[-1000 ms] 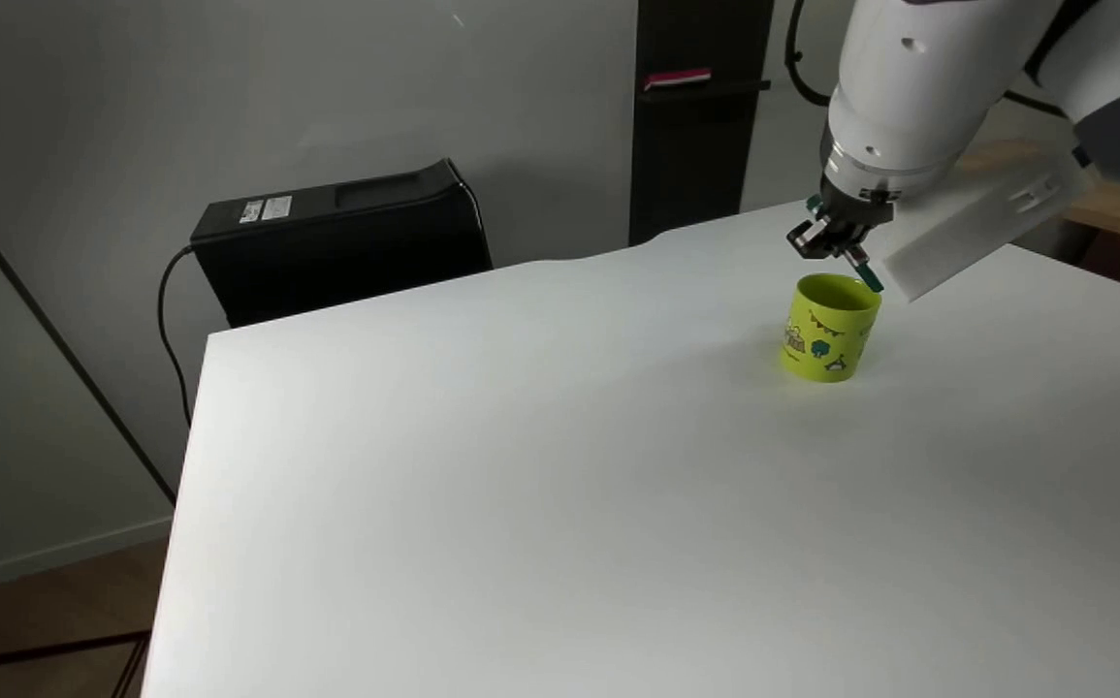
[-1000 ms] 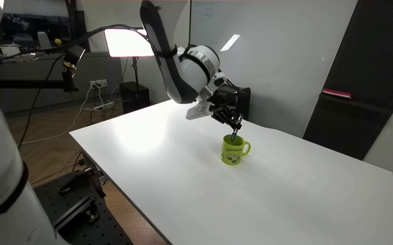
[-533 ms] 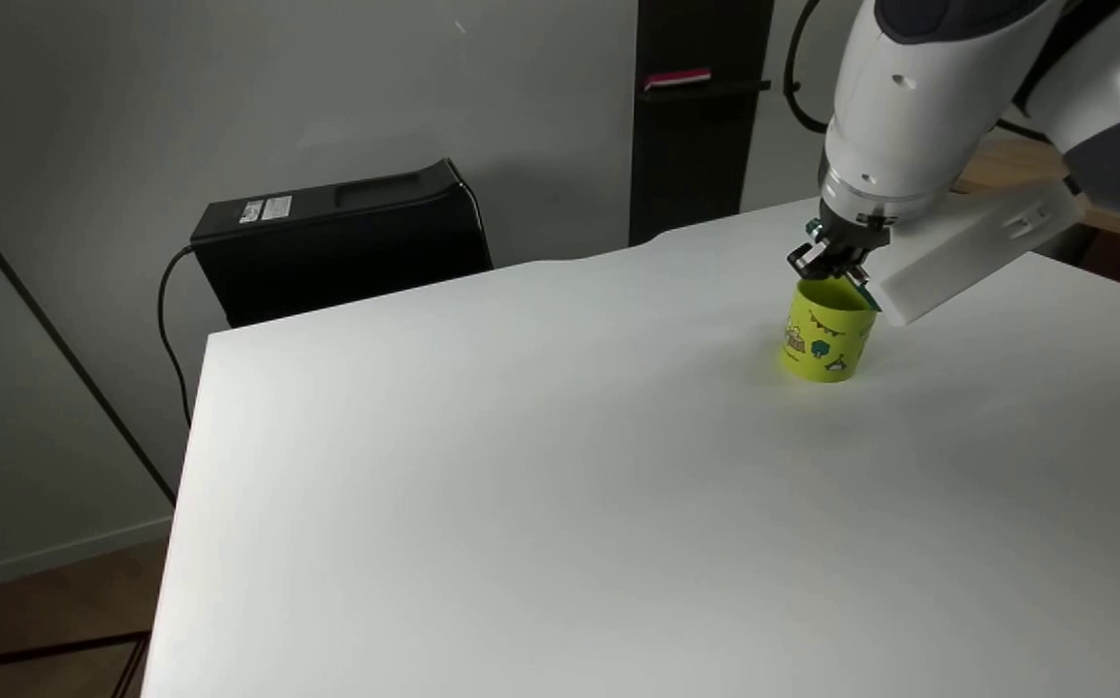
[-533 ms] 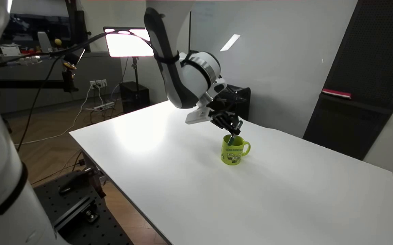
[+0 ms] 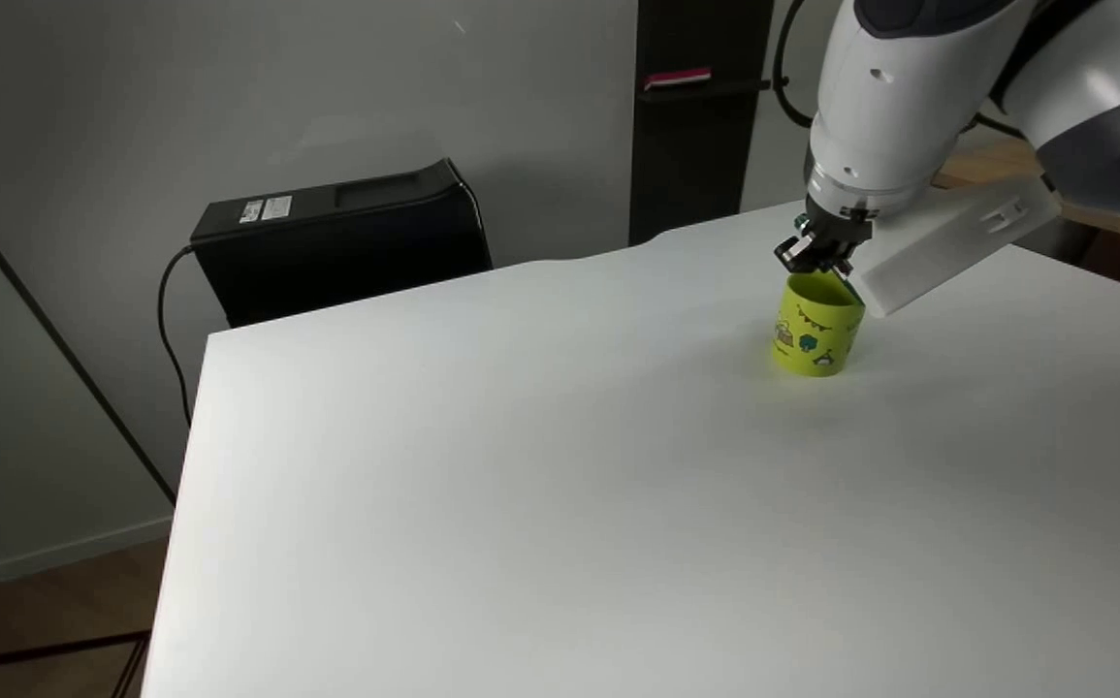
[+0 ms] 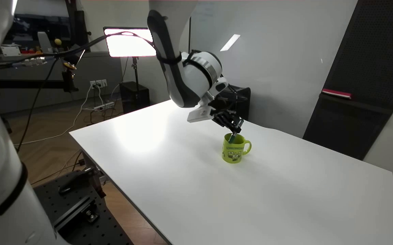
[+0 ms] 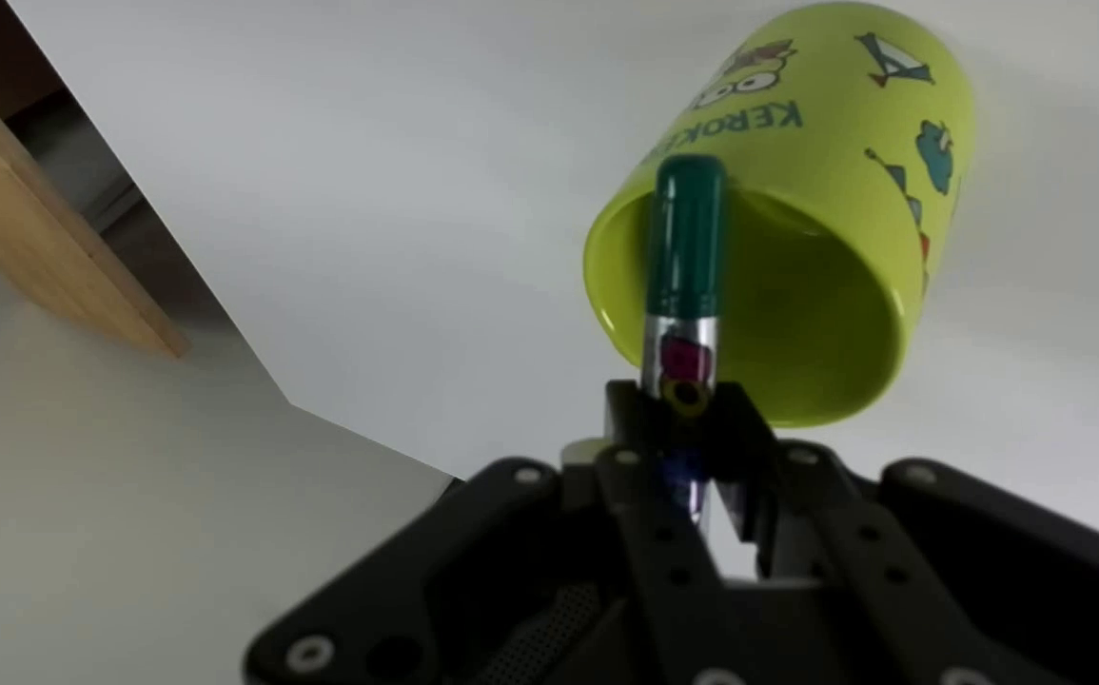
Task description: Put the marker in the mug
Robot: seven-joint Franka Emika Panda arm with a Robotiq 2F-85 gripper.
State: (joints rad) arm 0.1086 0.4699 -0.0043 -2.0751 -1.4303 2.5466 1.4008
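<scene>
A white tabletop extends before a grey wall; in an exterior view, a lit panel stands beyond it. The marker, clamped in the end effector, slants downward, teal end lowest, at the mouth of the mug, which stands upright; whether that end lies within the rim cannot be told.

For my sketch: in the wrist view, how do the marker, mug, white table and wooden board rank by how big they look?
1. White table
2. Yellow-green mug
Then marker and wooden board, unranked: the marker looks nearer the camera and is partly hidden by the jaws; the picture's edge cuts off the wooden board.
</scene>
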